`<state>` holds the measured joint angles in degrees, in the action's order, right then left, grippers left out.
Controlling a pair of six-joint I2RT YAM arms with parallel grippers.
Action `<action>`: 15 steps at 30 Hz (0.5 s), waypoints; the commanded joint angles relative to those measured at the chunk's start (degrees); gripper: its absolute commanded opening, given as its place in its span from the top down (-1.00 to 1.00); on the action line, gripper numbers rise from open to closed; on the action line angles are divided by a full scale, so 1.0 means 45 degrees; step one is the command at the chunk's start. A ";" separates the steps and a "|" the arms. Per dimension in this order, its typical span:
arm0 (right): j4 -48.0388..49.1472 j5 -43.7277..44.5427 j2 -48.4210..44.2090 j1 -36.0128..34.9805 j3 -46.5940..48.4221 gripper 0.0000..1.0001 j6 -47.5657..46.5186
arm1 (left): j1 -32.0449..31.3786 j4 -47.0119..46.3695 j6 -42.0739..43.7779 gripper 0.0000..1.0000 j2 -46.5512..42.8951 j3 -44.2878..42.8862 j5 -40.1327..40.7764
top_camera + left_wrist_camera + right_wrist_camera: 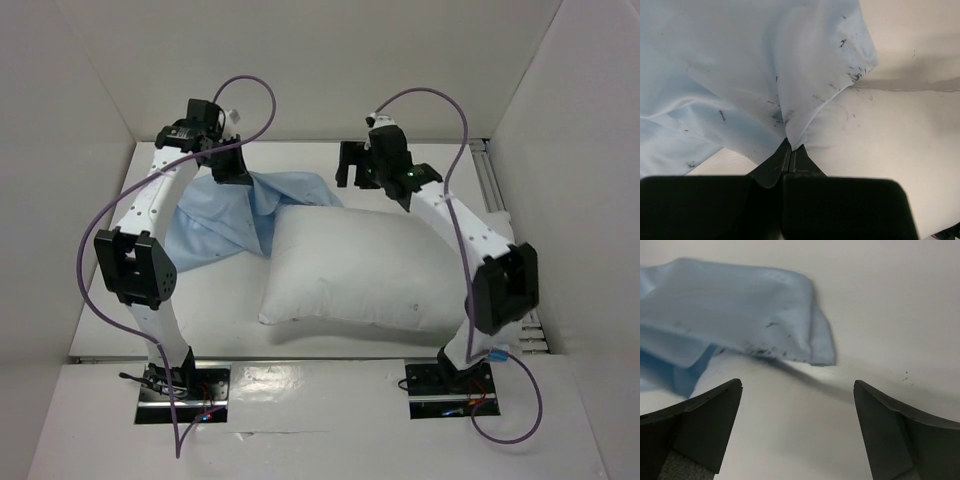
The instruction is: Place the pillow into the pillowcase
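The plump white pillow (pixel 370 265) lies across the middle of the table. Its far left corner rests against the light blue pillowcase (pixel 215 225), a crumpled heap at the back left. My left gripper (pixel 235 172) is over the pillowcase's far edge. In the left wrist view this gripper (pixel 791 149) is shut on a pinched fold of the pillowcase (pixel 740 65), which hangs from the tips. My right gripper (pixel 352 166) hovers above the pillow's far edge, just right of the pillowcase. It stands open (pixel 797 390) with nothing between its fingers, and a corner of the pillowcase (pixel 740 310) lies ahead of it.
White walls (pixel 330 60) enclose the table at the back and on both sides. A metal rail (pixel 492 180) runs along the right edge. The arm bases (pixel 180 385) sit at the near edge, and purple cables (pixel 250 90) loop above both arms.
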<state>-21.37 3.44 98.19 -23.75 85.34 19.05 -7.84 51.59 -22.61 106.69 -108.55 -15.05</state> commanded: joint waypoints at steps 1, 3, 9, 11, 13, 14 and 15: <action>-0.2104 0.0465 -0.2287 -0.1146 -0.0544 -1.00 -0.1770 | 0.0023 0.0175 0.0064 1.00 0.0196 -0.0389 0.0082; -0.2691 0.0641 -0.2795 -0.1907 -0.0799 -1.00 -0.2354 | -0.0095 0.0175 0.0064 1.00 0.0196 -0.0389 0.0198; -0.4686 0.1264 -0.2194 -0.5228 -0.0644 -1.00 -0.2184 | -0.0095 0.0175 0.0064 1.00 -0.0038 -0.0272 0.0453; -0.4686 0.1422 -0.1219 -0.5621 -0.0916 -1.00 -0.1716 | -0.0095 0.0293 0.0064 1.00 -0.0173 -0.0116 0.0453; -0.4338 0.1540 -0.0438 -0.5738 -0.1170 -0.58 -0.1344 | -0.0095 0.0293 0.0180 1.00 -0.0329 0.0039 0.0453; -0.4334 0.1540 -0.0434 -0.5738 -0.1307 -0.05 -0.1226 | -0.0095 0.0293 0.0181 1.00 -0.0331 0.0215 0.0453; -0.4160 0.1714 -0.0434 -0.5738 -0.1308 0.49 -0.1070 | -0.0095 0.0293 0.0181 1.00 -0.0544 0.0333 0.0453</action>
<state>-37.06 8.36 95.50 -49.95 80.88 11.31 -8.08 52.69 -22.59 106.94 -108.29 -13.28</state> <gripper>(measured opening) 0.462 0.029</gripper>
